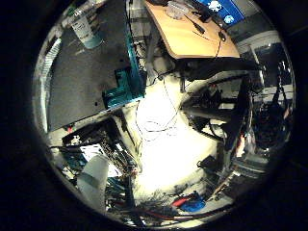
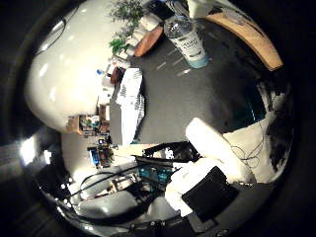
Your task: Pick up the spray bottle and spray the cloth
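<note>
A clear spray bottle [image 2: 190, 42] with a pale label and a teal base stands upright on the dark table [image 2: 197, 94], near its far side. It shows again as the bottle [image 1: 85, 30]. A white cloth [image 2: 129, 104] with a dark pattern lies crumpled at one edge of the table, apart from the bottle. My right hand [image 2: 215, 163] hovers off the table's near edge, well away from both. Its white fingers [image 2: 217, 145] reach out relaxed with nothing between them, and one white fingertip [image 1: 94, 180] shows over the floor.
A teal clamp [image 1: 124, 87] sits at the table's edge. A wooden desk [image 1: 192, 36] with a monitor stands beyond it. Potted plants [image 2: 126, 12] and a round wooden piece [image 2: 148, 42] lie past the cloth. Boxes and clutter [image 1: 187, 204] lie around the edges of the floor.
</note>
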Action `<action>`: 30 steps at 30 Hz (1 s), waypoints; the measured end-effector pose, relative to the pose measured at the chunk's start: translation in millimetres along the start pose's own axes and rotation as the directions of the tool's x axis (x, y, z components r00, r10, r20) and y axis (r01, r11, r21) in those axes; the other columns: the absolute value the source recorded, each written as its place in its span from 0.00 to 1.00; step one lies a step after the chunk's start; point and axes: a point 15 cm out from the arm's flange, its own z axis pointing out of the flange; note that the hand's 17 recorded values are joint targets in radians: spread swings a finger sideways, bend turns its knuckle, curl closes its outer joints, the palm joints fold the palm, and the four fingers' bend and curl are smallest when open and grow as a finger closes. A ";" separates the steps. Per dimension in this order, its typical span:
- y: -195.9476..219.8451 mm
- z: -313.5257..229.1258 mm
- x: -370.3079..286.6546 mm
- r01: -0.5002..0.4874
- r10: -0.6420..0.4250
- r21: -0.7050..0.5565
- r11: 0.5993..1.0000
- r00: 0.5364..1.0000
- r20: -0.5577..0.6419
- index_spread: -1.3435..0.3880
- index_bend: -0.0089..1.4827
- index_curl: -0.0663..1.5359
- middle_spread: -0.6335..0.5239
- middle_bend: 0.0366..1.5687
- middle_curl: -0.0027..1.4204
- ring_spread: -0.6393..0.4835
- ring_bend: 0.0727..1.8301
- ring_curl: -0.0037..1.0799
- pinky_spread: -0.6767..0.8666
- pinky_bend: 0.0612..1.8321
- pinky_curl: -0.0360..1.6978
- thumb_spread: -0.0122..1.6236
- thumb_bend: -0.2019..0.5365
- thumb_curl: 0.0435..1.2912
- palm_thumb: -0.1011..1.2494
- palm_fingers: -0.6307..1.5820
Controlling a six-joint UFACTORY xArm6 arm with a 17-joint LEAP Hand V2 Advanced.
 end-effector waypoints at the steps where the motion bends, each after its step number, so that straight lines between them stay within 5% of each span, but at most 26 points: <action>1: -1.9 -0.6 1.0 -0.010 0.010 0.018 1.000 1.000 0.017 0.60 0.12 0.25 0.63 0.10 0.21 0.74 0.07 0.20 0.68 0.12 0.21 0.76 0.25 0.23 0.63 0.34; 30: -49.5 18.4 64.9 -0.228 0.150 0.303 0.926 0.954 0.260 0.67 0.11 0.20 0.74 0.09 0.21 0.78 0.10 0.24 0.68 0.18 0.21 0.72 0.24 0.19 0.51 0.27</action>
